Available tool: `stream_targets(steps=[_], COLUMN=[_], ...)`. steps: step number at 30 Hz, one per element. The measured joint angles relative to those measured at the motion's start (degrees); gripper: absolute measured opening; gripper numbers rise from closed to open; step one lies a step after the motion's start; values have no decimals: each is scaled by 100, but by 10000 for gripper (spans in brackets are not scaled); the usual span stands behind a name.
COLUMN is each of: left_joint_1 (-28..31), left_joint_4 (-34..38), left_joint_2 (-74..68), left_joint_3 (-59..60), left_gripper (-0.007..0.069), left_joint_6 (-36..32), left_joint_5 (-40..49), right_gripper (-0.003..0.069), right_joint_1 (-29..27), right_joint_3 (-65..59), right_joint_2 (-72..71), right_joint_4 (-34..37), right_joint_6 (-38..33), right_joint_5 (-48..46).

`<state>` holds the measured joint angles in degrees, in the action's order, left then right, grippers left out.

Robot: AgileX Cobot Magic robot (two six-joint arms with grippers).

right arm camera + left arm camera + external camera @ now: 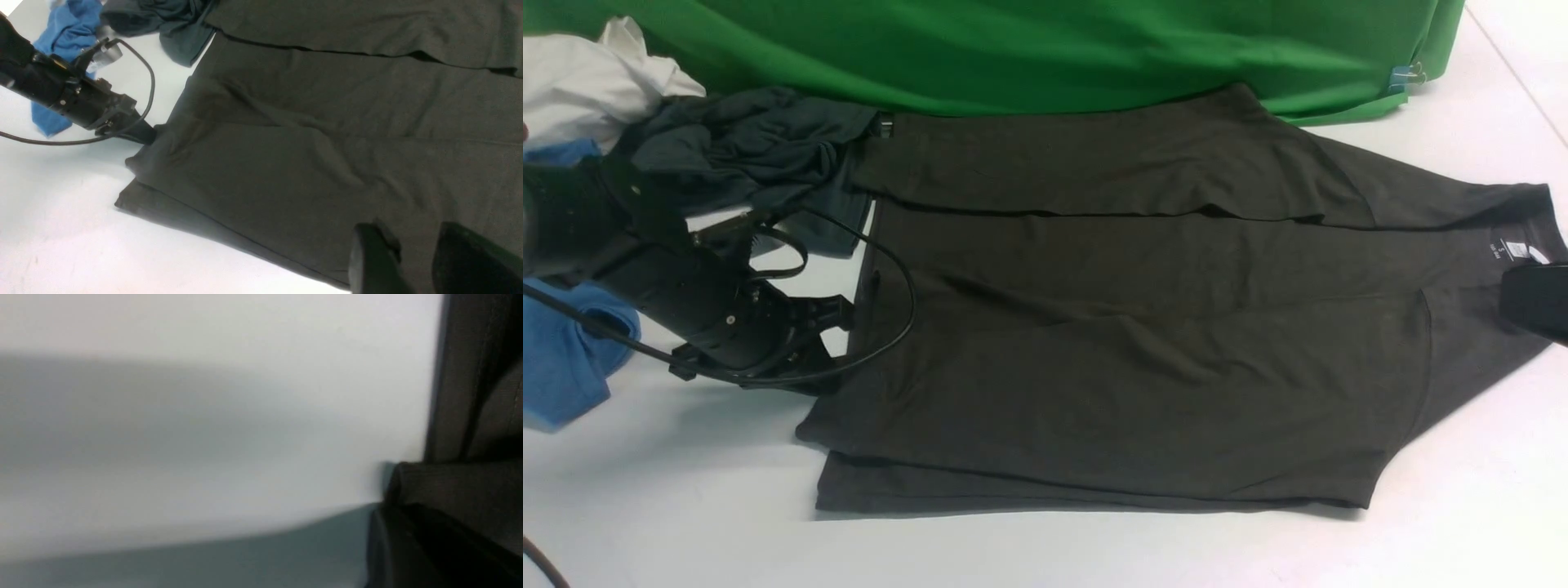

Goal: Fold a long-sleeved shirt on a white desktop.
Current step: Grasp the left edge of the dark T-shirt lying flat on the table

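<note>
1. A near-black long-sleeved shirt (1143, 343) lies flat across the white desk (686, 506), its sides folded inward and its neck label (1515, 249) toward the robot's right.
2. The left claw (843, 314) is closed on the shirt's hem edge.
3. The right claw (410, 234) sits over the collar end, its fingers apart, with fabric showing between them.
4. A teal-grey garment (752, 147) and a blue garment (564, 351) lie beside the left arm, with a green cloth (1045, 49) behind.

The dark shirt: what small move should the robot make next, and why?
Probably draw the left gripper a little outward, away from the shirt, then let go. Its jaws look shut on the hem of the long-sleeved shirt, and both long sides are already folded inward, so pulling that hem outward would straighten the folded side's bunched corner.
</note>
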<state>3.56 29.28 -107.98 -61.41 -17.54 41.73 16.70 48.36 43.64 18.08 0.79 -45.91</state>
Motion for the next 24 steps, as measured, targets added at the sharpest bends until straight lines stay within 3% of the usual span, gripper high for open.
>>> stream_targets(steps=[20, 24], left_joint_1=[-5, -5], left_joint_4=[212, -63], left_joint_2=[1268, 1324], left_joint_3=[83, 83], left_gripper=[20, 35], left_joint_6=[-232, 75], left_joint_5=[-347, -320], right_gripper=[241, 241], right_joint_1=[2, 2], right_joint_3=[0, 0], right_joint_2=[0, 0], right_joint_4=[0, 0], right_joint_6=[7, 7], right_joint_5=[232, 238])
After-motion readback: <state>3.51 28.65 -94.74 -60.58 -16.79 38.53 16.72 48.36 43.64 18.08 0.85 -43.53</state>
